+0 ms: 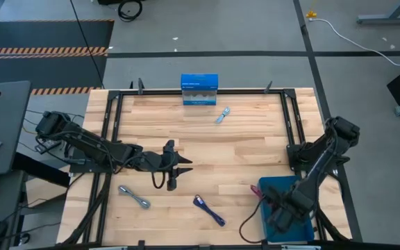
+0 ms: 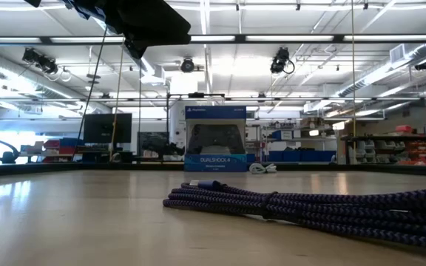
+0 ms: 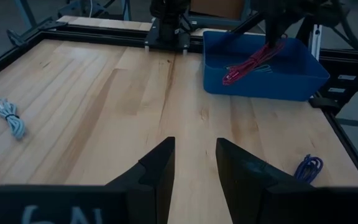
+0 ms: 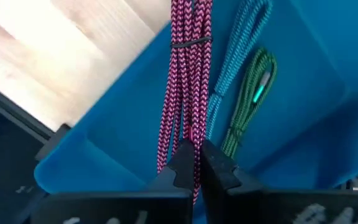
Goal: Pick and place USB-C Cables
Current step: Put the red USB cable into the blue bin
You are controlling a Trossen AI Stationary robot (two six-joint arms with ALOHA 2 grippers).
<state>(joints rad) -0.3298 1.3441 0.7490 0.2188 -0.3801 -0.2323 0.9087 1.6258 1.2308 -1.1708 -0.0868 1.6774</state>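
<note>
My right gripper (image 4: 194,157) hangs over the blue bin (image 1: 273,186) at the table's near right and is shut on the maroon cable (image 4: 182,74). The teal cable (image 4: 235,62) and the dark green cable (image 4: 252,96) lie on the bin's floor. My left gripper (image 3: 194,162) is open, raised over the middle left of the table (image 1: 180,170), touching nothing. On the wood lie the grey cable (image 1: 134,196), the navy cable (image 1: 209,210) and the pale silver-blue cable (image 1: 222,114). My right gripper pinches the maroon cable's bundled strands near one end (image 4: 190,140) between its two fingertips, coming from above. The bundle slants away from the fingers across the bin, and its other end (image 3: 229,78) reaches over the bin's left rim.
An upright blue-and-white box (image 1: 200,89) stands at the middle of the far edge. A black frame (image 1: 113,111) runs round the tabletop. Bare wood (image 1: 242,153) lies between the two arms. The navy cable (image 2: 309,207) fills the foreground of the low view.
</note>
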